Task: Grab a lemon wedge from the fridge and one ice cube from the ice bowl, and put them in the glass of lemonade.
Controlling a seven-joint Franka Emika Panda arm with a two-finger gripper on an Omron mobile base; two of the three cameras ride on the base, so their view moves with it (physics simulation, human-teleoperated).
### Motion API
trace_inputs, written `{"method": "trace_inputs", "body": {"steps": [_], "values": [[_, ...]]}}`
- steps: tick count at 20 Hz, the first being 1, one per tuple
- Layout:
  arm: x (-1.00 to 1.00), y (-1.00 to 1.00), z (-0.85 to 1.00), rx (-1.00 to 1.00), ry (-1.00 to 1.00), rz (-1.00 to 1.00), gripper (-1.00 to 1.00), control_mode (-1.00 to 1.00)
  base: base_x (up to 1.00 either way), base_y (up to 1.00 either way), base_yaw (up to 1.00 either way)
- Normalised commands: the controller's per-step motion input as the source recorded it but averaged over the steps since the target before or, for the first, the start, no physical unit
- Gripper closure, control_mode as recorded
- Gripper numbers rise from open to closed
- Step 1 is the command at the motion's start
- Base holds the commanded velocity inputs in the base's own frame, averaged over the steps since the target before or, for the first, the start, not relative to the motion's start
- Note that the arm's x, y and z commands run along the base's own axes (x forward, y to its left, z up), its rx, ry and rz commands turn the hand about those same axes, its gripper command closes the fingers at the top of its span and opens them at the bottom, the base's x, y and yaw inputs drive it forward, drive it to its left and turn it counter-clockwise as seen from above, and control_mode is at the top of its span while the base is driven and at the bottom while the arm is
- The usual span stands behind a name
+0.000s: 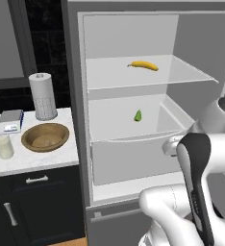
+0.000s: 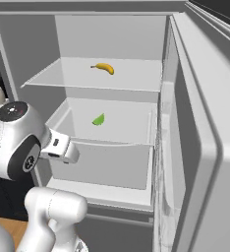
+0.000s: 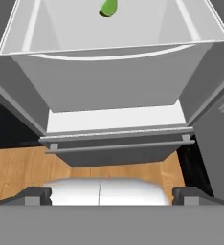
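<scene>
Left base view: fridge [image 1: 81, 120] stands open, white inside. A banana [image 1: 143, 65] lies on the upper clear shelf [image 1: 181, 72]. The lemon wedge [image 1: 138, 115], small and yellow-green, sits below it on the lower shelf [image 1: 129, 158], near the middle, well apart from the banana. On the bench [image 1: 42, 156] left of the fridge: the brown wooden ice bowl [image 1: 45, 137], with the glass of lemonade [image 1: 3, 145] just beside it on the left, a paper-towel roll [image 1: 43, 96] behind the bowl, and a small box [image 1: 11, 120] at the far left. The white arm rises at lower right, in front of the drawer.

Right base view: fridge door [image 2: 205, 138] swung open on the right. Banana on the upper shelf, lemon wedge on the shelf beneath, left of centre. The arm's wrist sits at the drawer's near left corner.

Hand view: end effector [image 3: 112, 195] has its two dark fingertips [image 3: 35, 195] spread wide, nothing between them. It looks at the drawer's front; the lemon wedge shows at the top edge, well apart from the fingertips. Wooden floor [image 3: 18, 172] lies below.
</scene>
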Motion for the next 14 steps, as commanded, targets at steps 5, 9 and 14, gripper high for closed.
{"method": "trace_inputs", "body": {"steps": [5, 9, 14], "values": [[0.45, 0.12, -0.02, 0.0, -0.11, 0.0, -1.0, -1.0, 0.0, 0.0, 0.0], [0.5, 0.09, -0.11, 0.0, -0.08, -0.02, -1.0, -1.0, 0.0, 0.0, 0.0], [0.42, 0.03, -0.01, 0.01, -0.02, -0.04, -1.0, -1.0, 0.0, 0.0, 0.0]]}}
